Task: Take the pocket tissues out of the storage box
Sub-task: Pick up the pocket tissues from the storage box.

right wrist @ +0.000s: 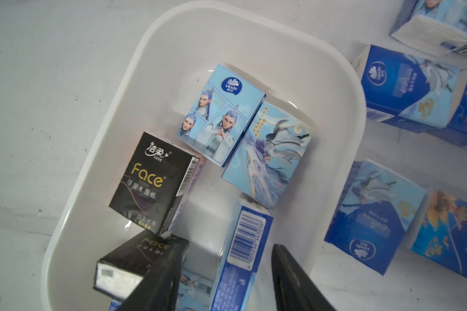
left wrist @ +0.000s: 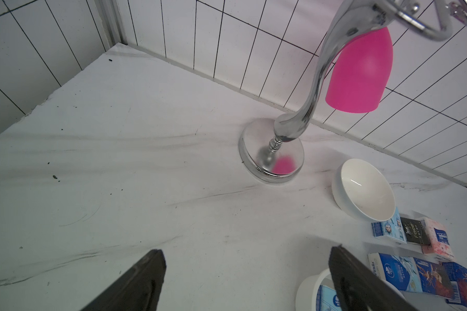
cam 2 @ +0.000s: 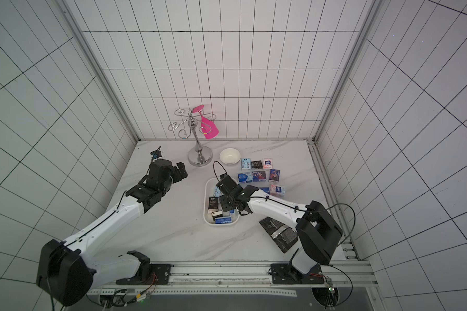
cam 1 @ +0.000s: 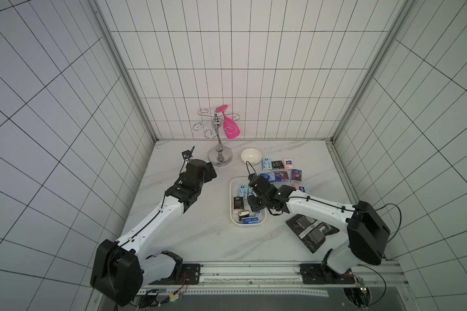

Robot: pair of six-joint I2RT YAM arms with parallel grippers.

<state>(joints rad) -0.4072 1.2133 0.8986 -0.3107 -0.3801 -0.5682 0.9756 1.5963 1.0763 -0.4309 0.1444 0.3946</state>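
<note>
The right hand (right wrist: 228, 249) hangs half open in the shallow white plastic storage box (right wrist: 119, 129). Its fingers straddle a blue packet of pocket tissues (right wrist: 243, 237) that stands on edge, and they do not clamp it. The left hand (left wrist: 246, 251) is spread wide and empty above the bench (left wrist: 119, 161).

Two robot arms are seen in both top views, the left arm (cam 1: 157, 218) at lower left, the right arm (cam 1: 318, 212) at lower right. White shells dotted with small screws are joined by black housings; thin black cables (cam 1: 324, 203) are clipped alongside.
</note>
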